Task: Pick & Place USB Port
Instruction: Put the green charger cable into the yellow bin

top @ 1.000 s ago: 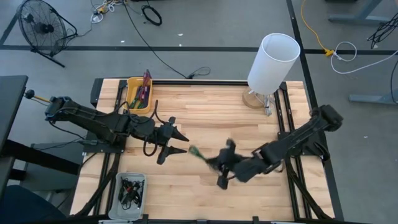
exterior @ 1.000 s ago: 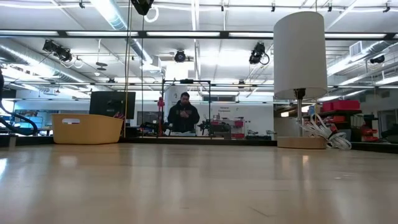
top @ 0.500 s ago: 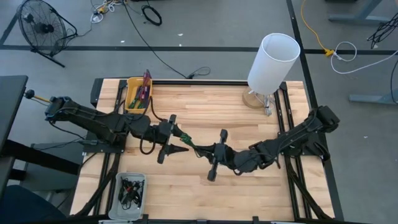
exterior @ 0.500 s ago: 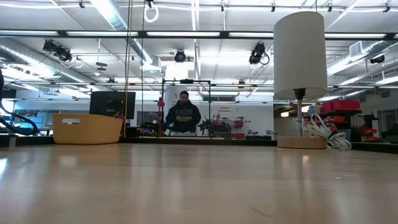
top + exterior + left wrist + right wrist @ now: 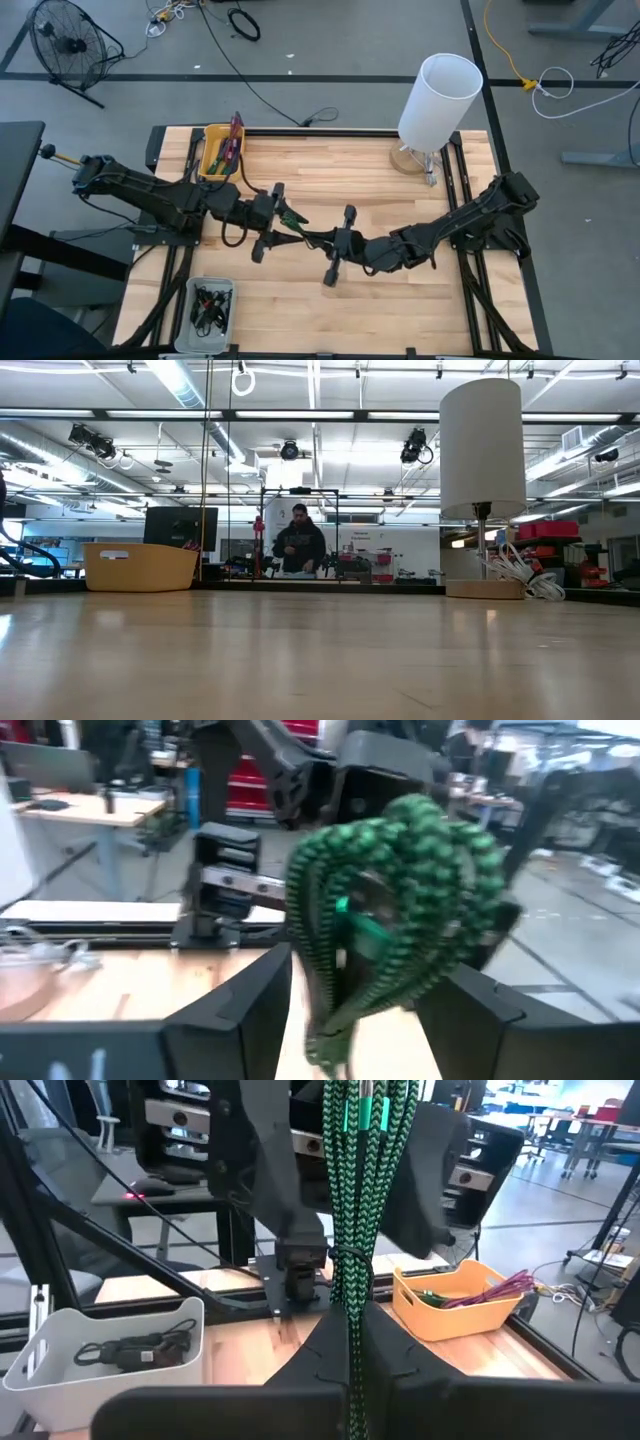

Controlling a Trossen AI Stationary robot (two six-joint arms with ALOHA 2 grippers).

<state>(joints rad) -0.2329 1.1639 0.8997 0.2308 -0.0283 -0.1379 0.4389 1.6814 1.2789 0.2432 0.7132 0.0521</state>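
Above the middle of the desk (image 5: pixel 400 290), the green braided cable (image 5: pixel 300 228) is held up between the two arms. It is clamped at one end by the right tool (image 5: pixel 336 243), whose fingers are closed narrowly on it: in the right wrist view the cable (image 5: pixel 358 1200) rises straight out of the pinched fingers (image 5: pixel 320 1360) as a doubled bundle. The other end is met by the left tool (image 5: pixel 275 222), which has been brought in from the left side of the desk. In the left wrist view the coiled cable (image 5: pixel 400 900) is seen lying between that tool's fingers (image 5: pixel 240 1010), which are spread wide around it and are not closed on it. Seen from above, the two tools are set just beside each other, with the cable spanning the short gap between them.

A yellow bin (image 5: pixel 224 152) with purple and green cables in it is placed at the desk's far left corner, and a white tray (image 5: pixel 208 305) with dark cables is placed at the near left edge. A white lamp (image 5: pixel 437 100) is stood at the far right. Neither tool is caught in the low view, where a person (image 5: pixel 298 545) is seen in the room beyond the desk.
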